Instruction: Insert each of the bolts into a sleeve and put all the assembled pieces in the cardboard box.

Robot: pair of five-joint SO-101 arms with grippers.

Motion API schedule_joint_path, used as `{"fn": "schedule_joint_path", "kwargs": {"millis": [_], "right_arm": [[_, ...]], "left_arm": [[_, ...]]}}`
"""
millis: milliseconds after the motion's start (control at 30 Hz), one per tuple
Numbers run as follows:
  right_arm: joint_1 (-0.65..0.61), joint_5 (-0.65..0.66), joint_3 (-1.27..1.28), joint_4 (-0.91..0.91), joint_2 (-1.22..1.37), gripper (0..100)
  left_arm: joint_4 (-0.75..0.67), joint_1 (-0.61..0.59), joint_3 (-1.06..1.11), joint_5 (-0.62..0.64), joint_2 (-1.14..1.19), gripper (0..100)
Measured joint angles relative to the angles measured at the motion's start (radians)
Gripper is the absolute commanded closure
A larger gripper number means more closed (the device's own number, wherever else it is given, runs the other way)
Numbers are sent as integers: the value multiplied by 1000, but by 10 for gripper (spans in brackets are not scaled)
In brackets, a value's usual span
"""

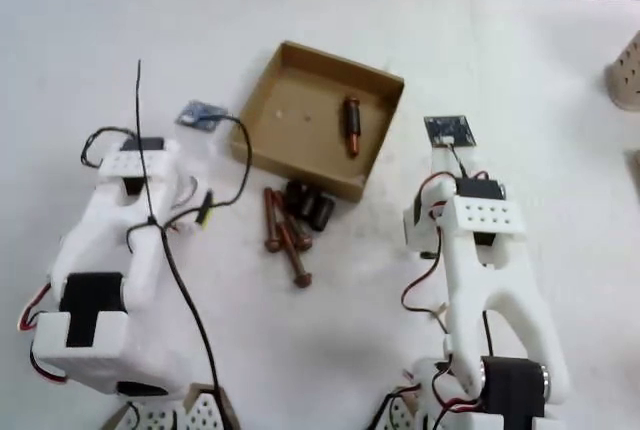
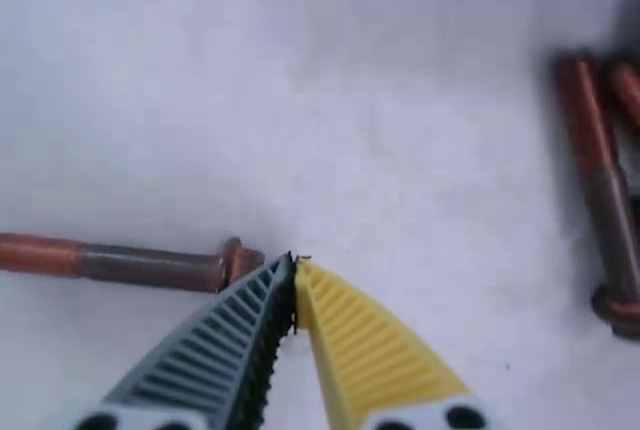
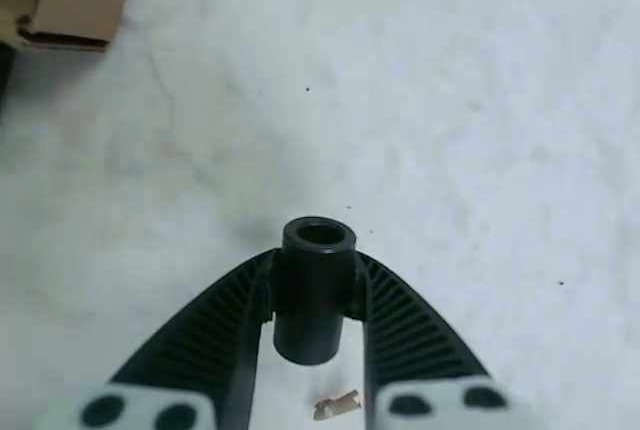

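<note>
- White surface (image 1: pixel 540 80) is spread under both arms, and a dark strip of room is seen along its far edge.
- A shallow cardboard box (image 1: pixel 300 115) is set near the middle of the surface, between the two arms and farther out than their bases.
- One assembled piece (image 1: pixel 352 126), a copper-coloured bolt pushed into a dark sleeve, is found lying inside the box, close to the wall on the right arm's side.
- Several loose bolts (image 1: pixel 288 240) are laid together on the surface just in front of the box. Some black sleeves (image 1: pixel 312 207) are gathered beside them, right against the box's near wall.
- The left pincer (image 2: pixel 293 268) is closed, its grey and yellow halves pressed together with nothing between them. It is held low over the surface, with its tips just beside the head of a bolt (image 2: pixel 120 262) that lies flat.
- Further off in the left wrist view, more bolts (image 2: pixel 600 190) are seen lying side by side.
- The right pincer (image 3: pixel 315 295) is clamped on a black sleeve (image 3: pixel 316 285). The sleeve is gripped by its sides above bare surface, with its open bore turned away from the wrist.
- A corner of the box is caught at the edge of the right wrist view, well apart from the gripped sleeve.
</note>
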Motion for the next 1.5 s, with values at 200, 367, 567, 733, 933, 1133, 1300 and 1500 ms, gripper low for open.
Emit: {"fn": "schedule_joint_path", "kwargs": {"millis": [200, 367, 567, 733, 933, 1133, 1300, 1500], "right_arm": [[0, 0, 0, 0, 0, 981], [0, 0, 0, 0, 0, 981], [0, 0, 0, 0, 0, 981], [0, 0, 0, 0, 0, 981], [2, 0, 0, 0, 0, 981], [2, 0, 0, 0, 0, 981], [0, 0, 0, 0, 0, 981], [0, 0, 0, 0, 0, 981]], "left_arm": [[-184, 0, 0, 141, 0, 976], [-284, 0, 0, 186, 0, 976], [-184, -8, -21, 69, -71, 876], [-26, -58, -48, -269, -164, 845], [14, -94, -31, -548, -175, 843], [-41, -97, -2, -580, -169, 844], [-69, -109, -21, -580, -64, 845], [-69, -155, -138, -580, 92, 845]]}}
